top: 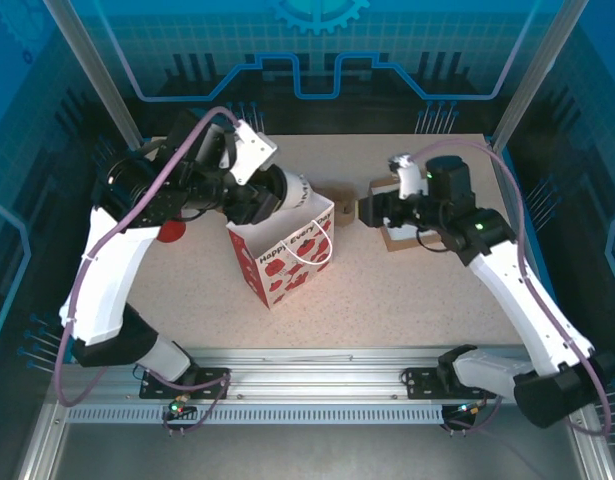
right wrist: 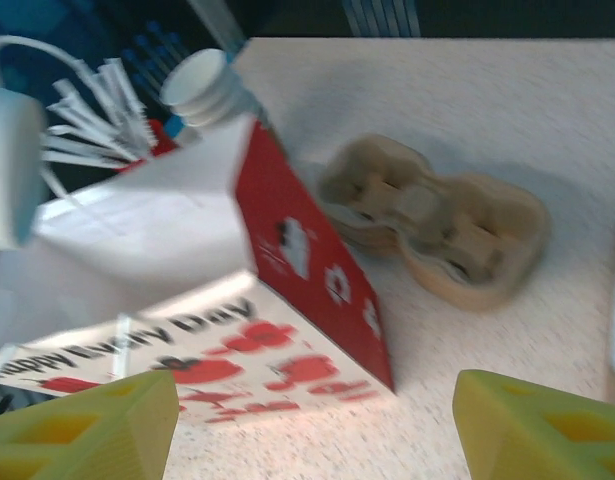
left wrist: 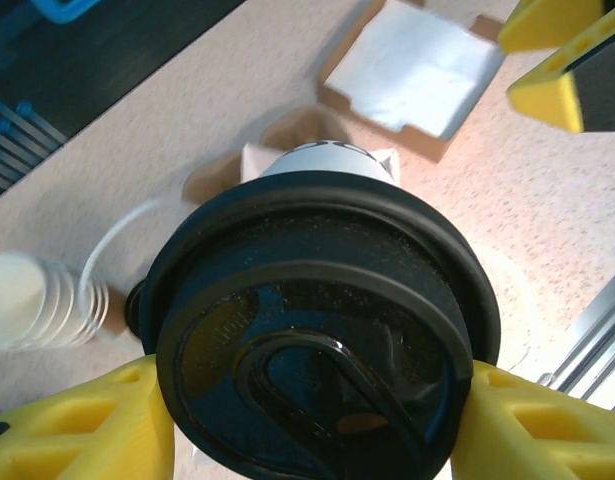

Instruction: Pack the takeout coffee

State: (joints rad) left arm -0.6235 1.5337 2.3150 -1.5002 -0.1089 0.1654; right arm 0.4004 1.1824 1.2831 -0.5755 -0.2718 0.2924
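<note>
Now left gripper [left wrist: 312, 425] clamped on takeout coffee [left wrist: 317, 330], fingers either side of lid; cup tilted at open top of paper bag [top: 287, 262], seemingly not yet inside; right gripper [right wrist: 312, 425] jaws apart, empty, beside bag

Speckled beige bench [top: 417, 290]. Red-and-white paper bag [top: 287, 255] stands upright near centre. Brown cup carrier tray [right wrist: 437, 220] lies just beyond it, toward the far edge. Shallow cardboard box [top: 395, 240] lies right of centre.

1 takeout coffee [left wrist: 317, 330], 1 paper bag [top: 287, 265]
</note>
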